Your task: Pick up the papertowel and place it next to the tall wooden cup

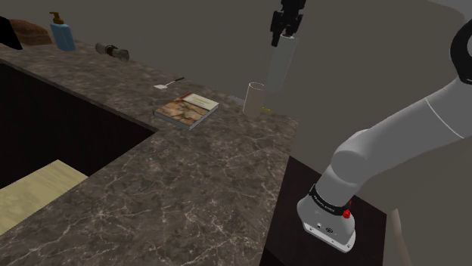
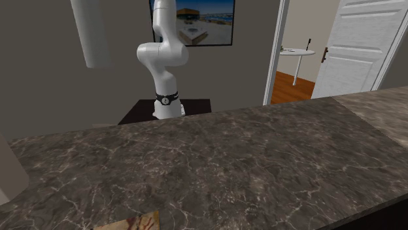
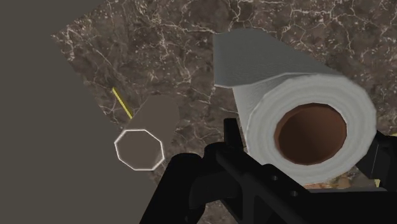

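Dark marbled bench point(image 1: 189, 174) below, and the tool point(image 1: 286, 32) is clamped on the papertowel point(image 1: 281, 64), held high, just to the shoulder view's right of the tall pale cup point(image 1: 253, 98). Pickup looks done; lowering it beside the cup remains.

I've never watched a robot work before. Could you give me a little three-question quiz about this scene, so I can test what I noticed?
1. True or false: the gripper is shut on the paper towel roll, which hangs in the air, off the countertop.
2. Which of these lies on the countertop, not far from the tall cup? A. a frying pan; B. a book; C. a laptop.
3. What colour is the soap dispenser at the shoulder view's upper left?

Key: 1 true; 2 B; 3 blue.
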{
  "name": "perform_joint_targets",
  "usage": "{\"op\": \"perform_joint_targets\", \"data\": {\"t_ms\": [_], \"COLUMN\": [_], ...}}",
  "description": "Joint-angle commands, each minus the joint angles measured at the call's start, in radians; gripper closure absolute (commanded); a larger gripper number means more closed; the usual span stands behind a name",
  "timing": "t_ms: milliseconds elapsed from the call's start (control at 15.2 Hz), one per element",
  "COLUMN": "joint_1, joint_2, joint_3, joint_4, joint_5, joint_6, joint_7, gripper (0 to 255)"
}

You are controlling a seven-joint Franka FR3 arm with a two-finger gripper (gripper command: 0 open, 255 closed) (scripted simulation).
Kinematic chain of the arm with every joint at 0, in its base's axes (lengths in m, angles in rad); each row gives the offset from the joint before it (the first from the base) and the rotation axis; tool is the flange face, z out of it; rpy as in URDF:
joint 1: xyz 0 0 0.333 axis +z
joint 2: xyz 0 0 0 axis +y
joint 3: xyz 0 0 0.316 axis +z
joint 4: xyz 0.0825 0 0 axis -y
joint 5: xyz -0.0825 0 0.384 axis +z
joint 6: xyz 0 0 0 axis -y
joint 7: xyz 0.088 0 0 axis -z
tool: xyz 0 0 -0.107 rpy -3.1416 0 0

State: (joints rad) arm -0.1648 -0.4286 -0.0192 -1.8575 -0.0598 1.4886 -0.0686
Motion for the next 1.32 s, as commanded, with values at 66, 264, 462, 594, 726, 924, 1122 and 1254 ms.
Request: {"op": "perform_joint_targets", "data": {"t_ms": [66,264,462,594,726,924,1122,1254], "joint_1": [-0.022,-0.043,-0.064,-0.078,-0.092,-0.114,-0.139,-0.16], "joint_2": [0.015,0.042,0.079,0.109,0.143,0.205,0.278,0.337], "joint_3": [-0.058,-0.113,-0.168,-0.205,-0.242,-0.298,-0.353,-0.392], "joint_4": [0.015,0.04,0.077,0.107,0.142,0.205,0.281,0.344], "joint_5": [-0.019,-0.033,-0.042,-0.044,-0.043,-0.034,-0.013,0.01], "joint_6": [0.005,0.012,0.018,0.022,0.025,0.027,0.025,0.019], "joint_7": [-0.08,-0.154,-0.23,-0.281,-0.333,-0.412,-0.494,-0.553], "gripper": [255,255,255,255,255,255,255,255]}}
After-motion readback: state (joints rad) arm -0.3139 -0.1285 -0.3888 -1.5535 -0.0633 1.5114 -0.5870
